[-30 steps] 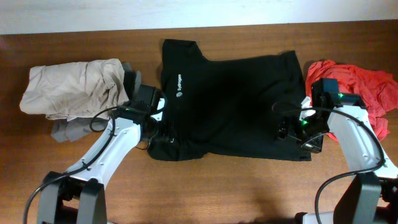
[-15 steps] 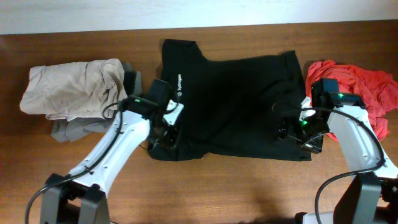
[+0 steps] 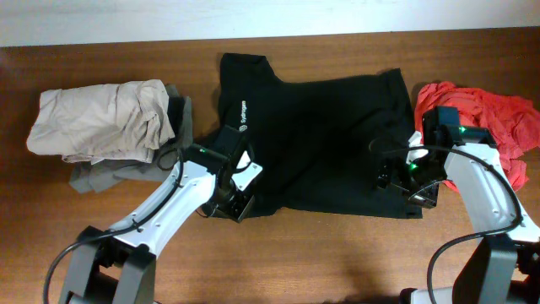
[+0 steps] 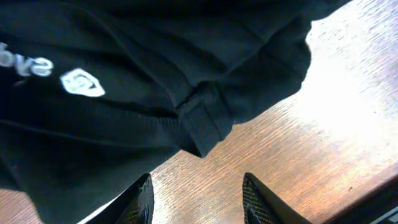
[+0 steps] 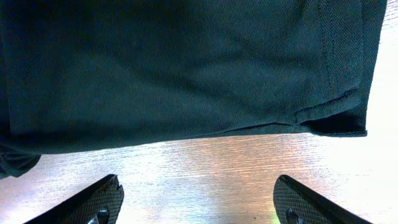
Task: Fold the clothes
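Black shirt [image 3: 321, 139] lies spread flat in the middle of the surface [image 3: 337, 253], white logo [image 3: 243, 114] at its left end. Beige garment [image 3: 101, 118] on top of grey garment [image 3: 97, 177] sits left of the shirt. Red-orange garment [image 3: 494, 118] is just off the shirt's right edge.

Left tool [image 4: 196, 202] hangs at the shirt's near-left corner, jaws apart, only bare wood between them, nothing held. Right tool [image 5: 199, 199] hangs at the near-right corner, jaws spread wide, hem edge just ahead of them, nothing held either.

Step in hand, my read: take both near corners for a fold. The left side is bunched, with a small folded tab [image 4: 202, 121] sticking out past the edge. Go for the edge proper and get one jaw under the fabric, not the tab alone, or the layer may slip out. The right side is flat, so bite at the stitched corner [image 5: 336, 112]. Take both corners evenly so the fold line runs straight, and keep clear of the red-orange garment.

Hard to tell: how many layers sit at the left corner, since black on black hides the seams. Overhead, the left arm covers its corner. The lettering beside the logo is cut off at the left wrist frame's edge. Sleeves are unclear from above.
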`<control>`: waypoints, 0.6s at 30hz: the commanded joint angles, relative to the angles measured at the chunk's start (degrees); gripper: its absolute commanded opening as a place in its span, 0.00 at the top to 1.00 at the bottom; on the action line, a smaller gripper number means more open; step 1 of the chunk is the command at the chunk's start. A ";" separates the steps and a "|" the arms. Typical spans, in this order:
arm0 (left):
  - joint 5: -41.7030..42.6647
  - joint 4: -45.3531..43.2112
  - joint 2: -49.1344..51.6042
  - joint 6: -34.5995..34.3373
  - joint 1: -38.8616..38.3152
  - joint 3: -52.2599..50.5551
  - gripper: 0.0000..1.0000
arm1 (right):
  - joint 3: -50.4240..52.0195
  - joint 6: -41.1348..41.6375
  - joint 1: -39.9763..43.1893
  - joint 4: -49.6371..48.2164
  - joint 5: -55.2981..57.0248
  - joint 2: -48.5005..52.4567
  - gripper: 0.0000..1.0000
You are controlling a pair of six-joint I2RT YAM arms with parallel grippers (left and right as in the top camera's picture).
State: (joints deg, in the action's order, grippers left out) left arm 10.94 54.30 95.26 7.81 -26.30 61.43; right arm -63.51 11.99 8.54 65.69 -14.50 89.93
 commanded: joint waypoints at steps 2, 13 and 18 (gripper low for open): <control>2.14 -0.98 0.52 2.27 -0.17 -1.33 0.54 | 0.24 0.33 -0.26 -0.17 0.13 -1.18 0.18; 3.93 -4.20 4.37 4.33 -0.22 -1.77 0.56 | 0.24 0.33 -0.26 -0.20 0.13 -1.18 0.18; 4.07 -4.63 6.03 4.98 -0.59 -1.75 0.68 | 0.24 0.33 -0.26 -0.17 0.13 -1.18 0.18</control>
State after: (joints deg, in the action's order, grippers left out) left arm 13.72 50.06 100.47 11.20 -26.37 60.45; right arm -63.51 11.99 8.54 65.67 -14.50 89.93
